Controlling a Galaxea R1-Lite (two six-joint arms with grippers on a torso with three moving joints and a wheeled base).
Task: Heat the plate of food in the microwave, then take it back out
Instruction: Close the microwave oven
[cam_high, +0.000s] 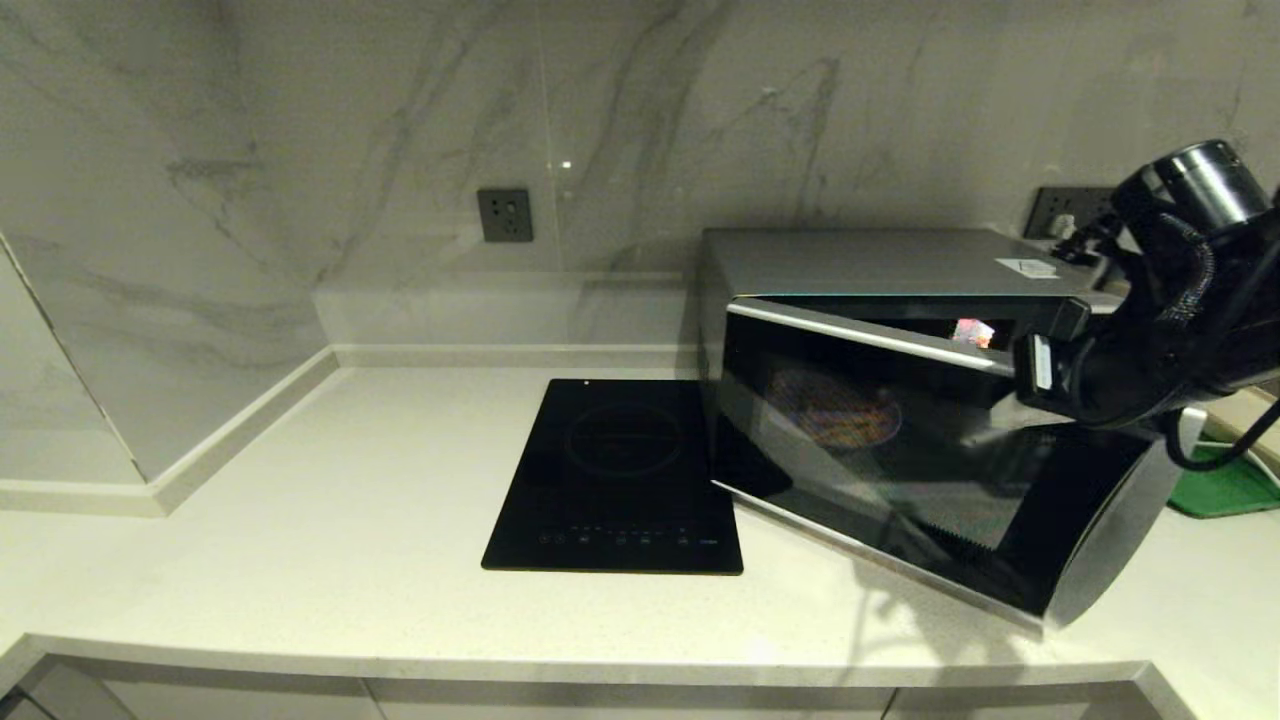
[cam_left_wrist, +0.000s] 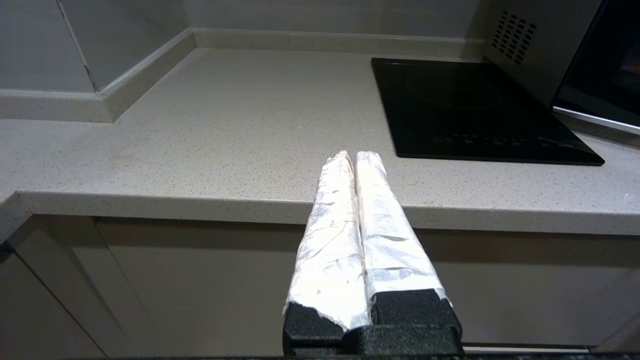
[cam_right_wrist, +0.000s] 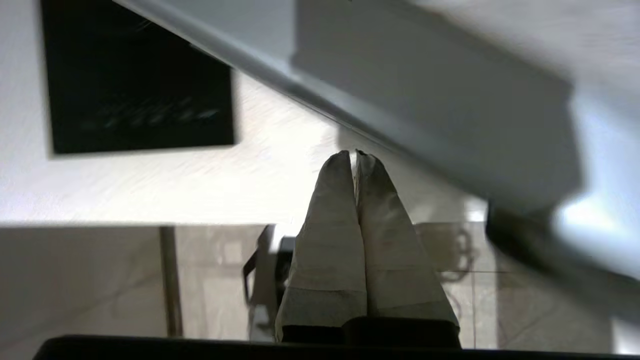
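Your plate of food (cam_high: 835, 412) sits inside the microwave (cam_high: 900, 265), dimly visible through the dark glass of the door (cam_high: 900, 450). The microwave stands toward the right end of the counter (cam_high: 300, 520), just beside the black cooktop (cam_high: 620, 475), and the door hangs partly ajar, its handle strip (cam_high: 1120, 530) swung out toward the counter's front edge.

Your right gripper (cam_right_wrist: 354, 156) is up by the door's top right corner, its fingers pressed together and holding nothing. I judge the step in hand to be moving this door; whether shut or open I cannot tell. If you are shutting it, push flat on the door face near the handle side and follow the hinge's arc, so the microwave does not slide across the counter. If you are opening it, hook behind the handle edge and keep the wrist clear of the green tray (cam_high: 1225, 485) at the far right.

The left gripper (cam_left_wrist: 356, 159) idles above the counter's front edge, fingers together.
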